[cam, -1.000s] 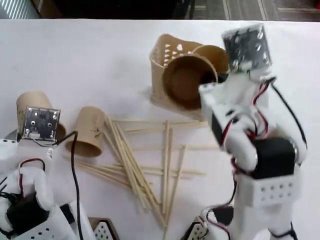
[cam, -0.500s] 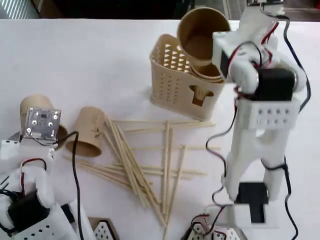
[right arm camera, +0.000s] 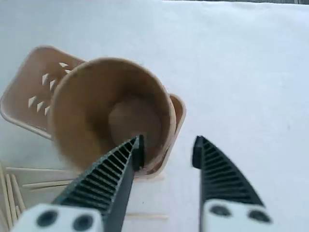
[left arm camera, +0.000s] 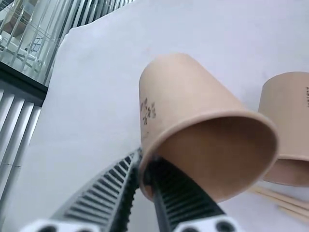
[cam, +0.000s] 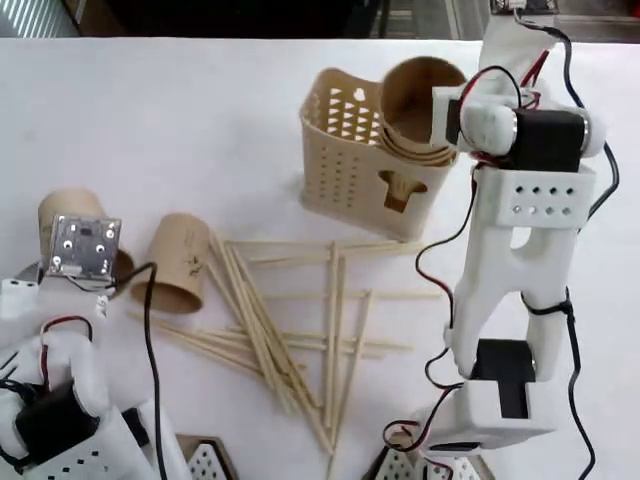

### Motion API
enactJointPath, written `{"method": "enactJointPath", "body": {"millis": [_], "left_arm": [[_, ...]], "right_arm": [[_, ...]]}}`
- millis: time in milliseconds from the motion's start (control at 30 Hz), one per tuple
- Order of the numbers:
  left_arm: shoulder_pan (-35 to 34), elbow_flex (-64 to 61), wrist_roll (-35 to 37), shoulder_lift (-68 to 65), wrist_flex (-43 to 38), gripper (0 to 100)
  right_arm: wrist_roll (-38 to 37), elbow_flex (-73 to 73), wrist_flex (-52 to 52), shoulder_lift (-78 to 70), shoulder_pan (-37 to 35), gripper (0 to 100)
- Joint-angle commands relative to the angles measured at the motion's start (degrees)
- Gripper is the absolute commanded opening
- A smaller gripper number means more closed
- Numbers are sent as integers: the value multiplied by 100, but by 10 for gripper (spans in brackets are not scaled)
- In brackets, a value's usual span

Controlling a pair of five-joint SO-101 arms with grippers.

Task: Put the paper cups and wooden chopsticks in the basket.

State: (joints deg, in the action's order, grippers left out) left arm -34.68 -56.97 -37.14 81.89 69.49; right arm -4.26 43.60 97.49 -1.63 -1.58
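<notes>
- Right tool (right arm camera: 166, 145) over the basket (cam: 345, 160), jaws apart, one finger dipped just inside the rim of the top cup (cam: 420, 95), the other outside it.
- Top cup upright, nested in another cup at the basket's end nearer the right edge of the table (cam: 150, 120); basket toward the far edge, right of the middle.
- Left tool (left arm camera: 142, 164) clamped on the rim of a second cup (left arm camera: 193, 111) near the table's left edge, cup tipped over on its side.
- Third cup (cam: 180, 262) on its side just beside that one, close against the chopsticks (cam: 290, 320).
- Chopsticks strewn in a loose, crossed heap mid-table toward the near edge; none to be seen in the basket.
- Step in hand, by the look of it: dropping a cup into the basket, grip already let go.
- Next move, as a judgement: raise the right tool straight up, clear of the rim, so as not to drag the stack out or tip the basket.
- After that: carry over the cup in the left tool, mouth turned up, and nest it on the stack.
- Chopsticks probably hardest: thin, flat on the table, tangled; low pinch needed.
</notes>
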Motion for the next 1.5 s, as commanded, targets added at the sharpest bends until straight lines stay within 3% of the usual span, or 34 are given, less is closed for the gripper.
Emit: {"method": "enactJointPath", "body": {"millis": [0, 133, 433, 533, 667, 833, 1100, 1467], "left_arm": [[-22, 369, 466, 31, -132, 23], [57, 1011, 1046, 22, -132, 23], [1569, 2259, 1960, -127, -220, 23], [1982, 2901, 2127, -673, -158, 23], [2589, 3807, 2136, -1684, 0, 23], [3591, 4958, 2136, -2800, 281, 23], [5068, 6479, 2136, -4567, 712, 23], [6035, 8334, 2101, -6651, 1178, 23]], "right_arm": [[-9, 352, 101, 418, 92, 177], [-18, 114, 101, 1095, 251, 12], [35, -2743, -409, 1754, 1077, 18], [53, -3868, -1095, 1745, 1376, 18], [800, -5222, -2211, 1745, 1842, 18], [888, -6321, -3407, 1745, 1982, 18], [897, -6927, -4180, 1736, 2000, 18], [897, -6945, -4171, 1736, 1991, 18]]}}
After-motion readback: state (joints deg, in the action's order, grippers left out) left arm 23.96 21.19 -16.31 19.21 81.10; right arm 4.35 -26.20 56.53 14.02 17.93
